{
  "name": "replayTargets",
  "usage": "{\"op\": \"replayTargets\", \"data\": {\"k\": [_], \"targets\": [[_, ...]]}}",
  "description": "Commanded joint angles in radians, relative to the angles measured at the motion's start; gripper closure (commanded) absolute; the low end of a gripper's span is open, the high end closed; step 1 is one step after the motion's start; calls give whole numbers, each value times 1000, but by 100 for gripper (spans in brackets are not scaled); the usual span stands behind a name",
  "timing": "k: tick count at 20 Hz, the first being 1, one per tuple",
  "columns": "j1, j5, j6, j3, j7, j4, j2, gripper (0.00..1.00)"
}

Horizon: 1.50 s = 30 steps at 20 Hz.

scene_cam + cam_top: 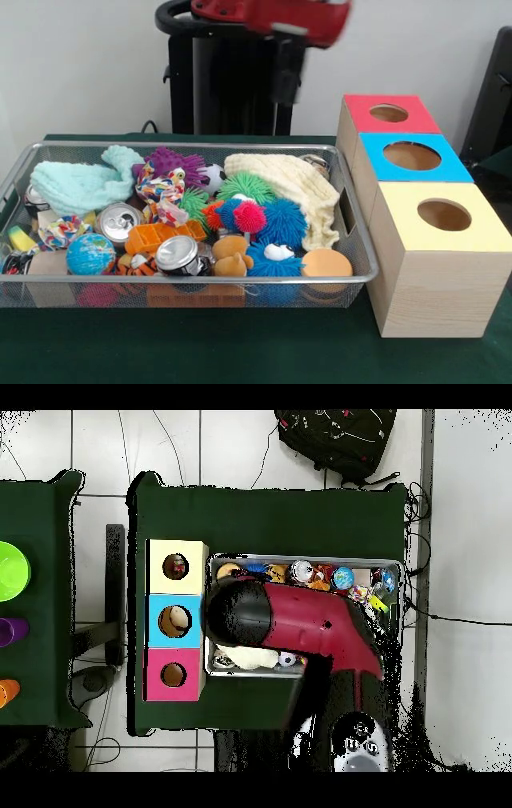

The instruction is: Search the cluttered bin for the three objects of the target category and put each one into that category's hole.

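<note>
The silver wire-mesh bin (240, 280) is full of toys. One knotted rope toy (161, 189) of red, blue, yellow and white strands lies at the bin's middle back. A second rope toy (61, 232) lies near the left front. I see no third one. The yellow-topped wooden cube (480, 234) with its round hole (444, 214) stands right of the bin; in the overhead view something reddish shows inside that hole (176, 566). My gripper (286, 78) hangs dark and blurred high above the bin. In the overhead view the red arm (300, 619) covers the bin's middle (400, 584).
The blue-topped cube (412, 156) and red-topped cube (390, 114) stand behind the yellow one. The bin also holds spiky rubber balls (282, 221), two cans (178, 254), a globe ball (90, 254), a purple plush (172, 162), teal cloth (80, 186) and cream cloth (292, 184).
</note>
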Motion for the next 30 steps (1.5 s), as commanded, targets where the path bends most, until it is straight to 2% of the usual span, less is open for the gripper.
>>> {"op": "replayTargets", "data": {"k": [1,5,7,8,11,12,13,18,21,24,28,30], "targets": [[-188,-170,-233,230,-273,330,21,100],[-288,-266,-328,329,-254,377,52,100],[-353,-313,-363,407,-266,391,73,100],[-391,-365,-369,460,-227,398,74,0],[-423,-383,-398,497,-218,410,83,0],[-427,-417,-401,507,-222,400,88,0],[-417,-426,-400,486,-188,390,95,0],[-505,-535,-372,536,-225,340,164,0],[-583,-533,-281,600,-279,346,124,0],[-634,-483,-157,663,-325,347,41,0],[-615,-477,-91,683,-294,313,-3,0],[-596,-514,-109,676,-258,283,34,0]]}}
